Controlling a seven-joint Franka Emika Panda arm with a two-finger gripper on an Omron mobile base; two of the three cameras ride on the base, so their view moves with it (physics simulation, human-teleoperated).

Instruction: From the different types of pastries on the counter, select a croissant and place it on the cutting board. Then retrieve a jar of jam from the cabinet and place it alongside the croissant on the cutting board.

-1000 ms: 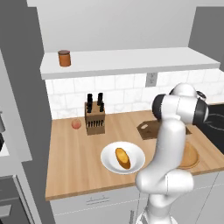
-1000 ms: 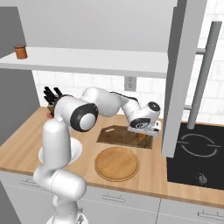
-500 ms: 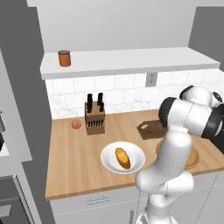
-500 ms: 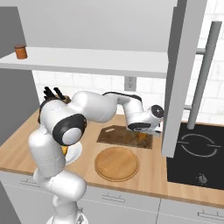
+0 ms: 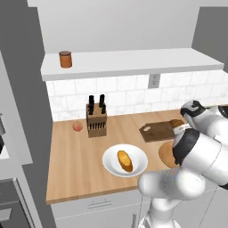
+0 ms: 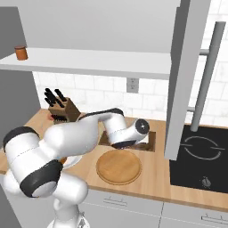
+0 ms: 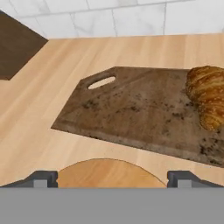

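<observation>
Pulling clear of the cutting board [image 7: 135, 116] looks like the step in hand: the end effector [image 7: 111, 178] hangs released, tips spread wide and nothing between them, with the croissant [image 7: 208, 100] already lying on the board's far-right end. Judged best done by lifting straight up and back before swinging, so the arm's elbow does not sweep the round wooden plate [image 7: 105, 173] just below the tips, or nudge the pastry. Next target is the jar of jam [image 5: 65, 59], standing upright and alone on the cabinet [image 5: 133, 67] shelf, well apart to the left; a high reach, likely needing a level approach from the front. Containers, near to far: white plate [image 5: 111, 167] on the counter [image 5: 75, 173] holds one golden oval roll [image 5: 124, 160]; the wooden plate holds nothing; knife block [image 5: 96, 121] by the tiled wall carries dark-handled knives; a small pinkish fruit [image 5: 78, 126] sits beside it.
</observation>
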